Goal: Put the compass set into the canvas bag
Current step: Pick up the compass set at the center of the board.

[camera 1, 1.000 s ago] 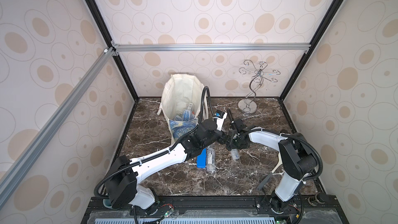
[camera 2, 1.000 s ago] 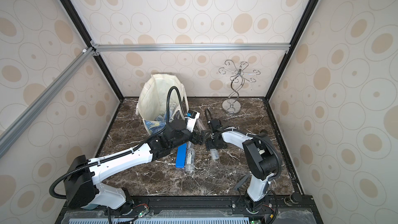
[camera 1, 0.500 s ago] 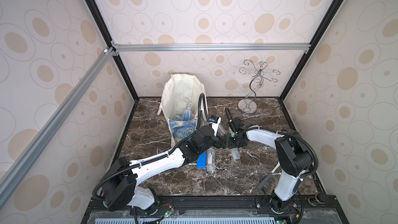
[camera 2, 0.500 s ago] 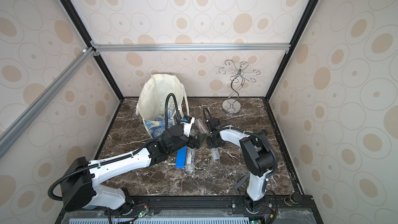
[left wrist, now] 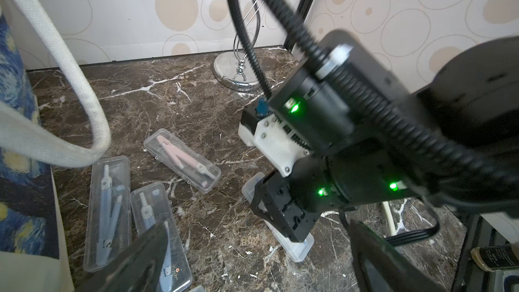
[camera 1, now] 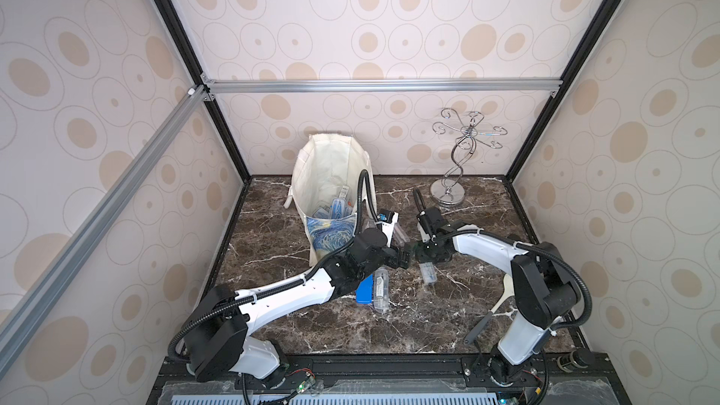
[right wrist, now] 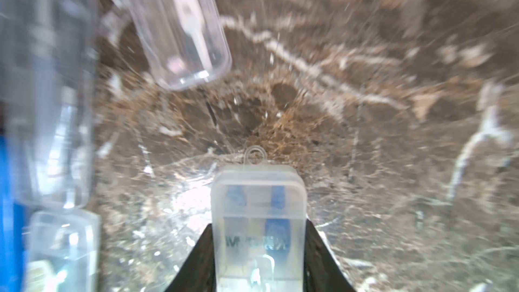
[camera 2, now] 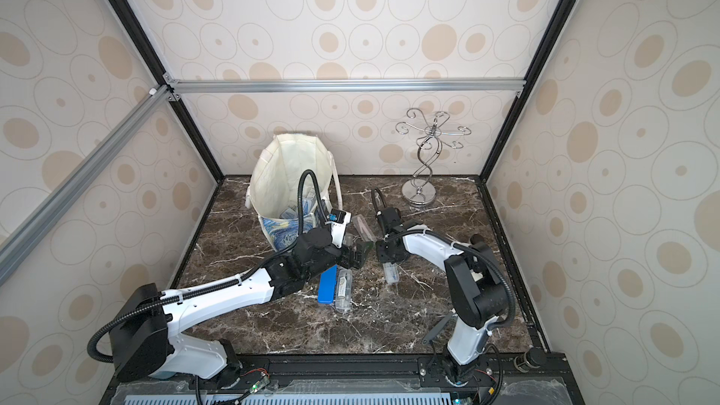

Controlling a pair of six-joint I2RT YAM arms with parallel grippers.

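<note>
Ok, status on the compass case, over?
Right gripper, jaws shut on clear compass case. Left gripper, jaws open, empty. Canvas bag upright, mouth open. Left arm sits between case and bag.

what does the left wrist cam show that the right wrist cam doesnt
Only left wrist: the bag, its strap, the stand, and the right arm from outside. Only right wrist: a close-up of the right gripper shut on the clear case, blue parts showing inside. Both: that case, the pink compass case and the table.
</note>
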